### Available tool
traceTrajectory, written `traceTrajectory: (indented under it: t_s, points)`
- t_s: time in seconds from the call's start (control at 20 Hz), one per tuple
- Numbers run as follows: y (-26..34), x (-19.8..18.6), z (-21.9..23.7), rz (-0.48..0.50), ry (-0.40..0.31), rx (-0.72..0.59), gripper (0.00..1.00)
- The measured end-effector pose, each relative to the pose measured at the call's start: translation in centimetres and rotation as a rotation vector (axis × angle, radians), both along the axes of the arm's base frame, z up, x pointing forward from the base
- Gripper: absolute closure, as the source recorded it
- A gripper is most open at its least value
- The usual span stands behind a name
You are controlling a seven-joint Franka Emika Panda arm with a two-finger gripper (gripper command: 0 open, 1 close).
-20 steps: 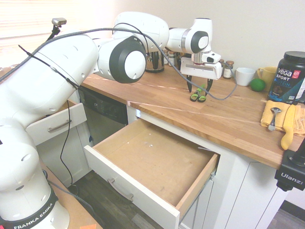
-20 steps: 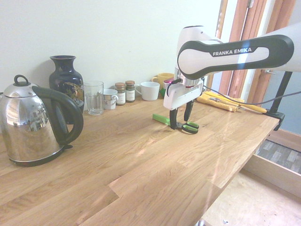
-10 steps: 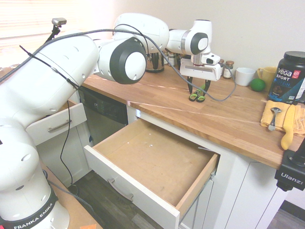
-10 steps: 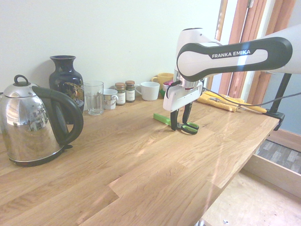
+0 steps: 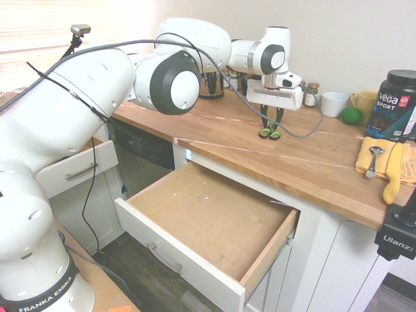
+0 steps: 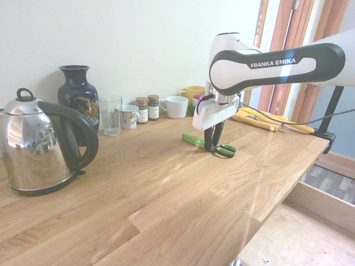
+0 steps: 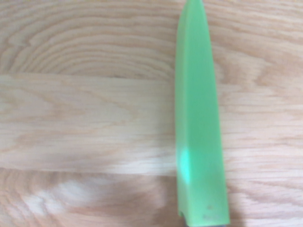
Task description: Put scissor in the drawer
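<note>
Scissor (image 5: 269, 134) flat on wooden counter (image 5: 312, 162), far side of the open drawer (image 5: 214, 221), green-and-black handle loops poking out near side of the gripper (image 5: 271, 122). Blades under a lime-green sheath (image 7: 199, 123), which fills the blurry wrist view; blades themselves hidden. Gripper straight down over scissor, fingers nearly together around the part just behind the handles (image 6: 222, 148); contact point masked by fingers, so reads as clamped on scissor, not fully confirmable. Drawer pulled out below counter edge, bare wood bottom, silver bar handle in full view on white front. Kettle (image 6: 41, 145), vase (image 6: 77, 94), glass (image 6: 111, 114), spice jars (image 6: 147, 108), mugs (image 6: 177, 107) along far wall. Protein tub (image 5: 396, 104) at right, label partly cropped.
</note>
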State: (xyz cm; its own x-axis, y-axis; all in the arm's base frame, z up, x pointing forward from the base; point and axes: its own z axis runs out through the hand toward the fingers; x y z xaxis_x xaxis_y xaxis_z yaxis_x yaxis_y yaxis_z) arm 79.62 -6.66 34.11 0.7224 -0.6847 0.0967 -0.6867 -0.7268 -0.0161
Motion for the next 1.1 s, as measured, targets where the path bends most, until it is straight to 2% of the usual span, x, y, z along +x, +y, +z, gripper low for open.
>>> traceTrajectory:
  t_s: [0.7, 1.1]
  points:
    - [-0.9, 0.0, 0.6, -0.015, -0.024, 0.011, 1.0]
    - [-1.5, -1.2, 4.0, -0.03, -0.053, 0.02, 1.0]
